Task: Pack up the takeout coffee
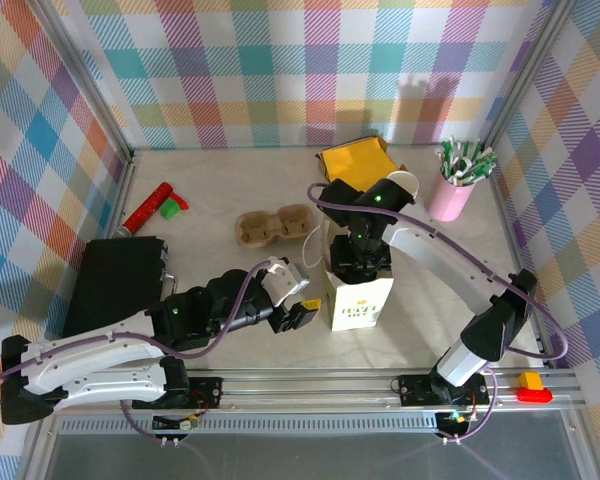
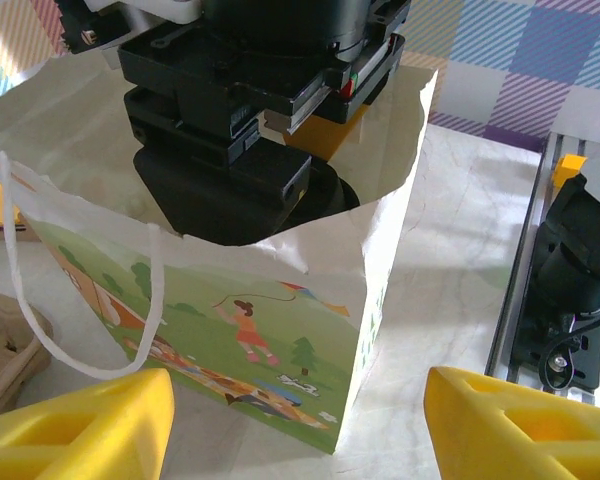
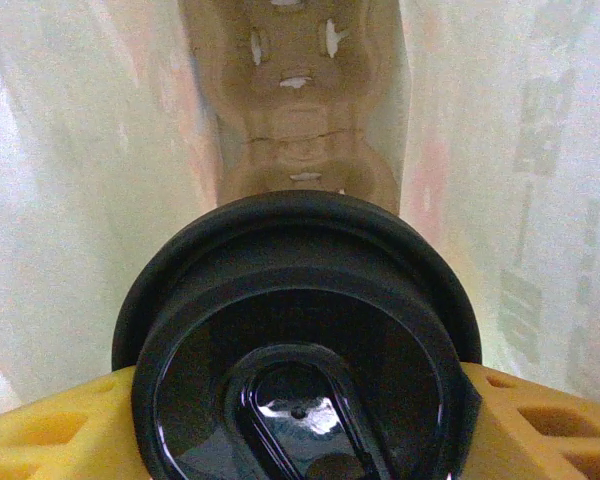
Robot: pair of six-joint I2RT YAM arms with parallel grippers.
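The table [image 1: 210,180] takes up the middle of the top view, with plaid walls on three sides. The left arm [image 1: 100,365] lies along the lower left. The right arm [image 1: 440,255] curves from the lower right up to the centre, where it points down into the bag [image 1: 360,305].

The bag is white paper with green print. It stands upright and open just below the centre of the frame. The left wrist view shows a park scene on its side and a white string handle. A black box [image 1: 115,285] sits at the left edge of the table, beside the left arm.

A brown two-cup carrier [image 1: 275,228] lies left of the bag, a little apart from it. A yellow pouch [image 1: 355,160] lies at the upper centre. A white cup [image 1: 402,185] is just to its right, partly behind the right arm. A pink cup [image 1: 452,195] of green-white sticks stands at the upper right. A red tube [image 1: 148,208] lies at the upper left.

The coffee [image 3: 300,370] is inside the bag, above its floor, and only its black lid can be seen, from above. Brown cardboard [image 3: 300,130] lies on the floor of the bag beyond it.

The right gripper [image 3: 300,435] is sunk into the mouth of the bag. Its yellow fingers [image 3: 550,430] press against both sides of the coffee, just under the lid, and hold it.

The left gripper [image 2: 300,425] is outside the bag, facing its printed side. Its yellow fingers [image 2: 80,430] are spread wide at the lower corners of the frame and grasp nothing.
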